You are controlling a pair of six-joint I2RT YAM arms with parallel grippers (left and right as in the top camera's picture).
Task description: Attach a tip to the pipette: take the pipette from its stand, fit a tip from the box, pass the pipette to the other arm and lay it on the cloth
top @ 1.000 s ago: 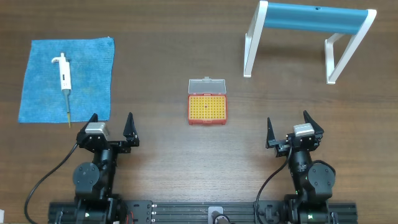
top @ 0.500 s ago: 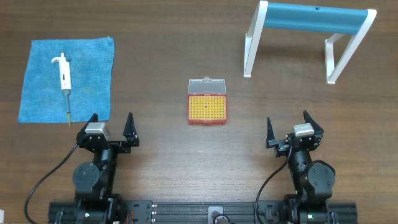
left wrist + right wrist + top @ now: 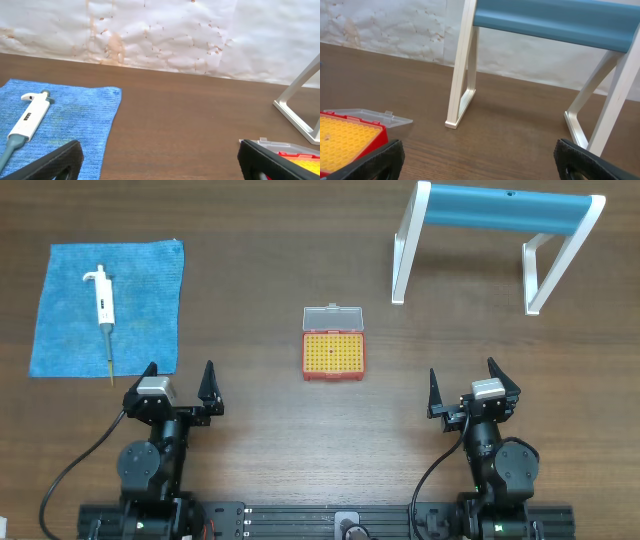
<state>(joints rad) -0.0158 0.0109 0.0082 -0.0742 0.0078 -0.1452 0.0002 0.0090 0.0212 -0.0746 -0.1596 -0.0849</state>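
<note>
**A:** Where's the pipette (image 3: pixel 101 302) now?

**B:** It's lying flat on the cloth (image 3: pixel 150 300) at the left of the bench (image 3: pixel 260 270). The tip (image 3: pixel 108 365) is fitted and points back toward the left arm (image 3: pixel 150 450). Its end seems to poke just past the cloth's near edge.

**A:** And the jaws?

**B:** The left jaws and the right jaws are both spread wide and hold nothing. They sit low by their bases, touching none of the things.

**A:** So what could go wrong?

**B:** To my eye the job looks finished, so the danger is disturbing it. The left jaws are near that tip, and a careless swing outward could catch it. That could drag the pipette off the cloth or knock the tip loose. The overhanging end may also touch bare bench and pick up dirt.

**A:** Anything else about?

**B:** The tip box (image 3: pixel 333 355) stands open mid-bench with its lid folded back. The stand (image 3: pixel 500 210) is at the far right. Both are well apart from the cloth, so I judge neither is in the way.
</note>
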